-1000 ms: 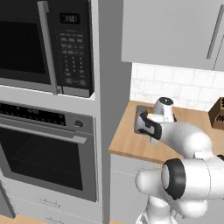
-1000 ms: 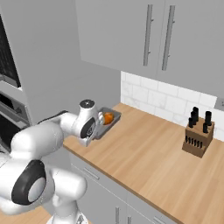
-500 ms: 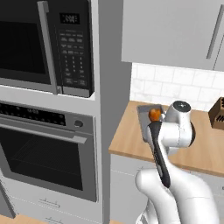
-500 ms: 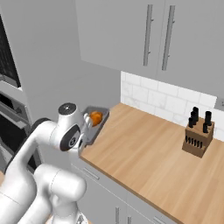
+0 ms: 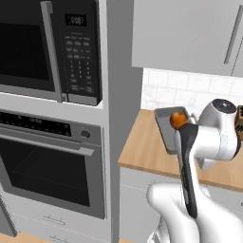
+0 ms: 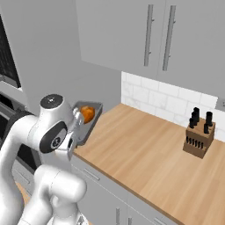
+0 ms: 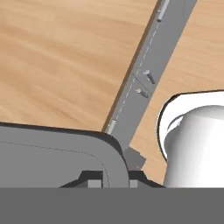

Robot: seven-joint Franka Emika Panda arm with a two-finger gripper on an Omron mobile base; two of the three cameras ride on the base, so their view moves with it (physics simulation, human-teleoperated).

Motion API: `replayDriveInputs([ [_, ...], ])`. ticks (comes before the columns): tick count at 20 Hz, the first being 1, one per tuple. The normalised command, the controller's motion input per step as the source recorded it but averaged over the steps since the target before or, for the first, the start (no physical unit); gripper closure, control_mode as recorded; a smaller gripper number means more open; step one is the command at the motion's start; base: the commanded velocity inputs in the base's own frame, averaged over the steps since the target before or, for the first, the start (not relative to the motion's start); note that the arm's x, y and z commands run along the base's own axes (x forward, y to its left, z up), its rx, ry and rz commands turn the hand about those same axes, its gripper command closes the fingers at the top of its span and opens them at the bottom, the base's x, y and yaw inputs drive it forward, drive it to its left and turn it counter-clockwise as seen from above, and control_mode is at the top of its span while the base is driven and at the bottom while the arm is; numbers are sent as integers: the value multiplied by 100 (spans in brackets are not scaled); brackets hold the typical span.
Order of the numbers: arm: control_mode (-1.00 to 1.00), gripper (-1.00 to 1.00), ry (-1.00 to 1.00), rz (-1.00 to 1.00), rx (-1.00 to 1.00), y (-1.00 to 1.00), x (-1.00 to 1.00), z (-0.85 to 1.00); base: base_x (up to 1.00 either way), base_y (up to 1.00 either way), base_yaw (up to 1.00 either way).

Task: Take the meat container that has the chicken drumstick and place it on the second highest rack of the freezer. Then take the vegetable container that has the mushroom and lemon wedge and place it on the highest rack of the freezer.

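A shallow grey meat container [image 5: 165, 127] rides tilted above the wooden table [image 6: 145, 151], its long axis running from the cabinet edge back toward the tiled wall [image 6: 158, 99]. The glossy orange-brown chicken drumstick [image 5: 178, 119] sits at the tray's raised far end, against the rim. The hand [image 7: 110, 180] is clamped on the tray's near edge, at a rounded corner, with its dark fingertips [image 7: 91, 180] pressed close either side of the thin wall. In the right base view the tray [image 6: 90, 121] hangs just off the table's left end, beside the robot's white wrist. The table beyond lies open as far as a wooden knife block [image 6: 198, 136] near the wall. To the left stand the black-windowed microwave [image 5: 52, 45] and oven [image 5: 45, 163]; smooth grey wall cabinets [image 6: 145, 41] with bar handles hang overhead.
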Motion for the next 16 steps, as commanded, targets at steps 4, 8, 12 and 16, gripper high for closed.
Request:
replayDriveInputs([
  [4,100,100,13,3,0,3,-40,18,-13,3,1],
  [8,100,100,0,0,0,0,0,0,-79,22,17],
  [12,100,100,0,0,0,0,0,0,-93,65,22],
  [16,100,100,0,0,0,0,0,0,-52,99,6],
])
